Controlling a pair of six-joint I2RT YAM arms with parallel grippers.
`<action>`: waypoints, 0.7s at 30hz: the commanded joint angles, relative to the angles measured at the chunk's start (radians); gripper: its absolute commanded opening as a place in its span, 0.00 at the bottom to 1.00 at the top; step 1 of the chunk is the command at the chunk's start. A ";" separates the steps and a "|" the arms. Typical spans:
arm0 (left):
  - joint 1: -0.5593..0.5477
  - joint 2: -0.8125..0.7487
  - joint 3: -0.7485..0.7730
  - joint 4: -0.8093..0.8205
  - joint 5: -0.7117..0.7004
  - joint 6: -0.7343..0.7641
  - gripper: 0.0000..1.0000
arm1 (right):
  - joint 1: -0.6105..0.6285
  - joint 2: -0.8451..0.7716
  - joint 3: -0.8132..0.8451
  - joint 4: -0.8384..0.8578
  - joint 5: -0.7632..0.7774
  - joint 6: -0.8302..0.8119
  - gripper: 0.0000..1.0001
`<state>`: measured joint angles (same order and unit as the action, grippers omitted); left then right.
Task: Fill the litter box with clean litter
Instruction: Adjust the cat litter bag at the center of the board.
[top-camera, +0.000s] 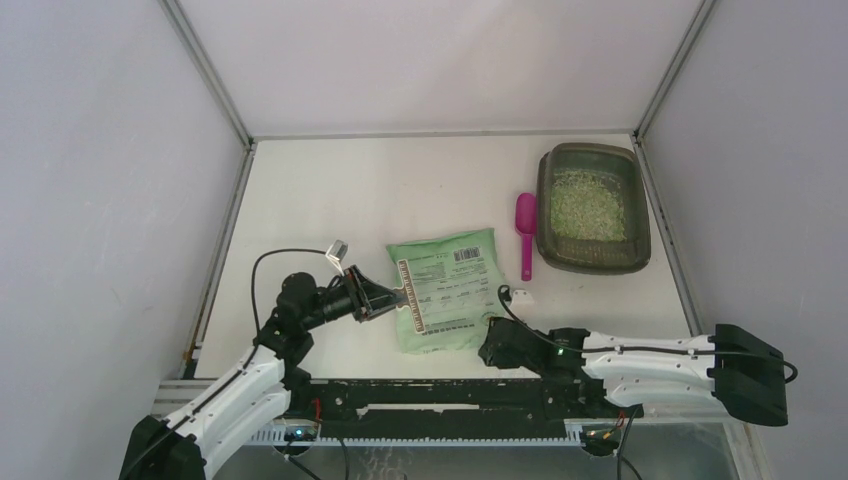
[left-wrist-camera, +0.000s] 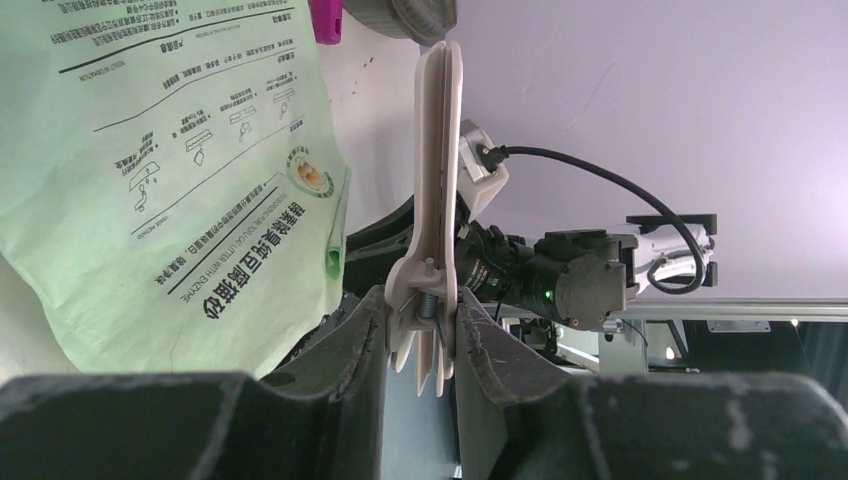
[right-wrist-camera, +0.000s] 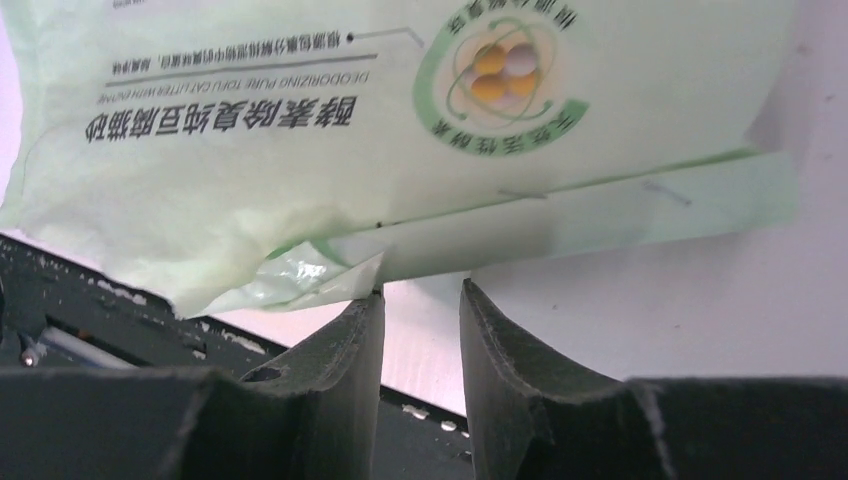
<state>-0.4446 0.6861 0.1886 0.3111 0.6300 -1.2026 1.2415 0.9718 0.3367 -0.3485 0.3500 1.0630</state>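
The left gripper (left-wrist-camera: 424, 322) is clamped on the spring end of a cream plastic clip (left-wrist-camera: 440, 180), whose long blades point away from it. In the top view the clip's tip reaches the left edge of the green bag (top-camera: 445, 290); whether it bites the bag cannot be told. The right gripper (right-wrist-camera: 421, 300) has a narrow gap between its fingers, with bare table showing through and nothing gripped. The bag's crumpled near corner lies just at the tip of one finger.

The bag lies flat, printed side up, on a white table (top-camera: 330, 190). Pale grey walls with aluminium posts at the corners enclose the table. A black rail (top-camera: 440, 400) runs along the near edge by the arm bases.

Counted, there are two arms, one bag, one clip, one magenta scoop (top-camera: 525, 235) and one litter box (top-camera: 590, 258). The litter box sits at the far right corner of the table, well apart from both grippers, with the clean litter (top-camera: 588, 205) spread over its floor. The scoop lies just beside its left wall.

Only the top view shows the litter. The left wrist view catches just the scoop's end and a dark bit of the box at its upper edge, but it alone shows the clip's spring. The right wrist view alone shows clear crinkled film at the bag's corner and pale crumbs on the rail.
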 joint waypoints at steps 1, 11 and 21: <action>0.007 0.003 0.000 0.040 -0.003 0.026 0.00 | -0.043 -0.034 0.051 0.007 0.065 -0.064 0.41; 0.007 0.007 0.010 0.043 0.005 0.026 0.00 | -0.201 -0.036 0.076 0.068 -0.009 -0.197 0.42; -0.001 -0.087 0.150 -0.312 -0.047 0.205 0.00 | -0.343 0.116 0.191 0.157 -0.115 -0.308 0.42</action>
<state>-0.4446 0.6514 0.2070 0.1726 0.6174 -1.1221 0.9348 1.0504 0.4503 -0.2691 0.2726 0.8295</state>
